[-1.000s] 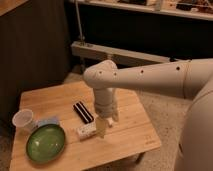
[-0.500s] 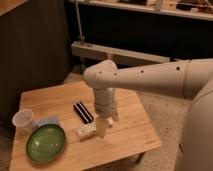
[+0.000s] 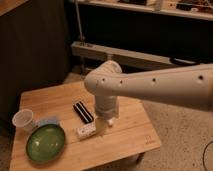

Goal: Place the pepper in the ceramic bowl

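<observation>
The green ceramic bowl (image 3: 46, 143) sits at the front left of the wooden table (image 3: 132, 132). It looks empty. My gripper (image 3: 107, 123) hangs below the thick white arm (image 3: 150, 87), pointing down at the middle of the table, to the right of the bowl and just right of a whitish box. The pepper does not show anywhere; it may be hidden under the arm or in the gripper.
A whitish rectangular box (image 3: 86, 131) lies next to the gripper. A black ribbed bar (image 3: 83, 111) lies behind it. A translucent white cup (image 3: 23, 120) and a bluish item (image 3: 49, 121) are behind the bowl. Dark shelving stands beyond the table.
</observation>
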`<state>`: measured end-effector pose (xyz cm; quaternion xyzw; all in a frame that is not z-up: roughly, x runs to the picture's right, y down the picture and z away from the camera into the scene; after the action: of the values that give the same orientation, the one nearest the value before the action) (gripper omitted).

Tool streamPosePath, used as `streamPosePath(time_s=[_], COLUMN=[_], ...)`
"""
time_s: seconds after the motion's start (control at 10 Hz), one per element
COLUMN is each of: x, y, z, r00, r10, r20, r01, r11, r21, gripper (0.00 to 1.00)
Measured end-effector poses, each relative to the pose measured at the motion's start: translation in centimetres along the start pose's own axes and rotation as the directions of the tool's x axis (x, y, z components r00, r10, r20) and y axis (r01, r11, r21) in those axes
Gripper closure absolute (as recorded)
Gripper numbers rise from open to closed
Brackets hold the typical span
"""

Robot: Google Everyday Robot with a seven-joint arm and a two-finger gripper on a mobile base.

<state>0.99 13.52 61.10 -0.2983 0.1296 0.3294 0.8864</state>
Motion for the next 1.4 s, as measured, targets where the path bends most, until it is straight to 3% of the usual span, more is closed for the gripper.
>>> streamPosePath(time_s=[0.1, 0.2, 0.3, 0.4, 0.6, 0.7, 0.9, 1.1, 1.4], x=[-0.4, -0.9, -1.5, -1.8, -2.2, -2.2, -2.7, -5.0, -11.4], y=[-0.5, -1.3, -1.8, -2.3, -2.6, -2.7, -3.0, -4.6, -9.2], z=[-1.7, -3.3, -5.1, -6.2, -7.7, -8.2, -7.7, -7.8, -6.3], r00=[0.995, 0.977, 0.947, 0.922, 0.882, 0.872, 0.875, 0.867, 0.857], r10=[0.068, 0.147, 0.218, 0.259, 0.306, 0.316, 0.312, 0.316, 0.354], r20=[0.079, 0.153, 0.236, 0.289, 0.360, 0.374, 0.371, 0.386, 0.374], r01=[-0.074, -0.166, -0.258, -0.316, -0.387, -0.402, -0.397, -0.410, -0.447], r11=[0.995, 0.978, 0.953, 0.933, 0.905, 0.899, 0.900, 0.892, 0.872], r21=[0.072, 0.122, 0.157, 0.171, 0.178, 0.176, 0.181, 0.191, 0.199], gripper=[0.34, 0.34, 0.34, 0.34, 0.34, 0.34, 0.34, 0.34, 0.34])
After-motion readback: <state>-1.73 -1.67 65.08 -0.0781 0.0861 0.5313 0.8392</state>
